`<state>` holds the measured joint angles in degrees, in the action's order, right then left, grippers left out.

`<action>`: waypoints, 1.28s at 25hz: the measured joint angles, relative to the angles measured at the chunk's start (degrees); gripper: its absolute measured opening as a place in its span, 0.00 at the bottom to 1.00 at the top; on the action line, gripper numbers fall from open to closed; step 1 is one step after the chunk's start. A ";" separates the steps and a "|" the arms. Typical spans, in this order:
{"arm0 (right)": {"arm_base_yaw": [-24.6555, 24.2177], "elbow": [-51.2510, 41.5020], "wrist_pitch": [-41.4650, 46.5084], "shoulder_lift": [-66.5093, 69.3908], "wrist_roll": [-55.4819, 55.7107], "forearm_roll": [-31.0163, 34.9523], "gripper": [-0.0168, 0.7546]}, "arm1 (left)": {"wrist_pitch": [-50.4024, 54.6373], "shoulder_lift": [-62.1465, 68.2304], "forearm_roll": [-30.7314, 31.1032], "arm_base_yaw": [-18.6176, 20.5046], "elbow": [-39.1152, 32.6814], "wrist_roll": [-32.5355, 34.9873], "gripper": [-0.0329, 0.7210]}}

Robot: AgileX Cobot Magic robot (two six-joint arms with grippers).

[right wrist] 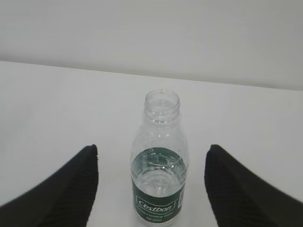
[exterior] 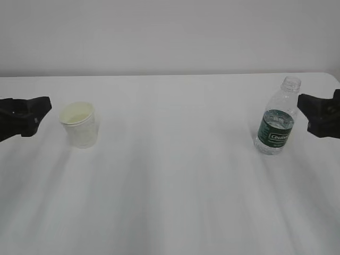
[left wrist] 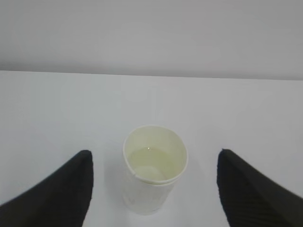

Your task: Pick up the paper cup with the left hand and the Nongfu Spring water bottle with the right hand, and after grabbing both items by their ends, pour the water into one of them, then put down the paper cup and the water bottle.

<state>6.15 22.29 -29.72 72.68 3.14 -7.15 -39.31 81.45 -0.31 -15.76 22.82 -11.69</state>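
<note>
A bare test bench in a lab-like room is what is seen here, nothing homely about it. A plain white table (exterior: 175, 186) is spread across the whole view, and directly behind the table only a blank pale wall (exterior: 170, 32) is shown. On the table just two props are set well apart, a paper cup (exterior: 79, 125) and a small water bottle (exterior: 276, 125). Black robot grippers are seen at the table's left and right edges.
</note>
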 joint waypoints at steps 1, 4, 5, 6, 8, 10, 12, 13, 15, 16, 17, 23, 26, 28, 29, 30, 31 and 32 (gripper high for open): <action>0.00 0.25 1.82 -1.27 0.00 0.00 0.72 | 1.02 -0.83 0.00 0.00 0.13 -0.08 0.82; 0.00 1.34 6.85 -5.97 0.00 0.00 0.72 | 3.61 -3.99 0.00 0.00 0.23 -0.08 0.82; 0.00 1.61 8.41 -7.28 0.00 0.00 0.72 | 4.28 -5.19 0.31 0.00 0.23 -0.08 0.82; 0.00 1.89 9.54 -8.79 0.00 0.00 0.72 | 5.19 -6.38 0.70 0.00 0.23 -0.08 0.82; 0.00 2.38 12.21 -11.59 0.00 -0.03 0.72 | 7.45 -8.69 1.63 0.00 0.23 -0.13 0.82; 0.00 2.47 14.94 -14.84 0.00 -0.03 0.72 | 11.00 -11.65 2.17 0.00 0.23 -0.22 0.82; 0.00 2.47 18.21 -17.93 0.00 -0.13 0.72 | 14.19 -14.88 2.28 0.00 0.23 -0.22 0.82; 0.00 2.47 19.71 -19.63 0.00 -0.13 0.72 | 15.94 -16.75 2.36 0.00 0.23 -0.22 0.82; 0.00 2.47 23.42 -22.66 0.00 -0.13 0.72 | 19.23 -20.09 2.41 0.00 0.23 -0.22 0.82; 0.00 2.47 25.30 -24.24 0.00 -0.13 0.72 | 21.25 -21.79 2.41 0.00 0.23 -0.22 0.82; 0.00 2.47 26.86 -25.74 0.00 -0.13 0.72 | 23.38 -23.39 2.50 0.00 0.23 -0.22 0.82; 0.00 2.47 35.94 -32.70 0.00 -0.13 0.72 | 33.66 -30.54 2.50 0.00 0.23 -0.22 0.82; 0.00 2.47 39.21 -35.83 0.00 -0.13 0.72 | 36.43 -33.70 2.50 0.00 0.23 -0.22 0.82; 0.00 2.47 41.49 -37.98 0.00 -0.13 0.72 | 38.39 -35.83 2.50 0.00 0.23 -0.22 0.82; 0.00 2.47 42.71 -38.94 0.00 -0.13 0.72 | 39.31 -36.83 2.50 0.00 0.23 -0.22 0.82; 0.00 2.47 43.96 -40.16 0.00 -0.13 0.72 | 40.35 -37.67 2.50 0.00 0.23 -0.22 0.82; 0.00 2.47 44.96 -41.40 0.00 -0.13 0.72 | 41.55 -38.66 2.50 0.00 0.23 -0.22 0.82; 0.00 2.47 46.02 -42.45 0.00 -0.13 0.72 | 42.53 -39.65 2.50 0.00 0.23 -0.22 0.82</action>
<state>6.15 24.77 16.30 30.23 3.14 -7.28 3.22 41.80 2.19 -15.76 23.05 -11.91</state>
